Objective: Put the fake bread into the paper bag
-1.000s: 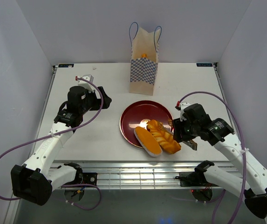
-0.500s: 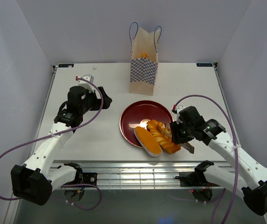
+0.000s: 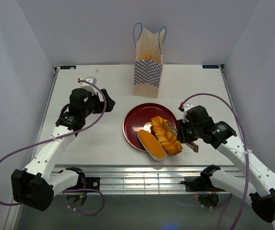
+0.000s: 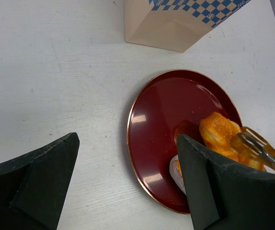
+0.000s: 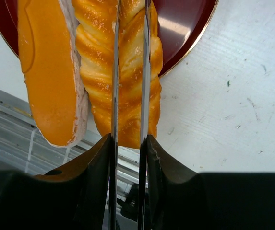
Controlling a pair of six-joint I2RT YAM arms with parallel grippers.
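Right end effector (image 3: 172,129) pinches the braided loaf (image 3: 169,143) with tongs; left end effector (image 4: 127,143) hangs spread. Best lift it level toward the paper bag (image 3: 148,72) at twelve o'clock.

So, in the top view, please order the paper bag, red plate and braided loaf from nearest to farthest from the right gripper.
1. braided loaf, between the arms of the tongs in the right gripper
2. red plate, just left
3. paper bag, far back

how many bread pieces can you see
3: a braided loaf pinched in the right hand's tongs over the plate's near rim, an oval piece beside it, an orange bit peeking from the bag. More may be hidden inside.
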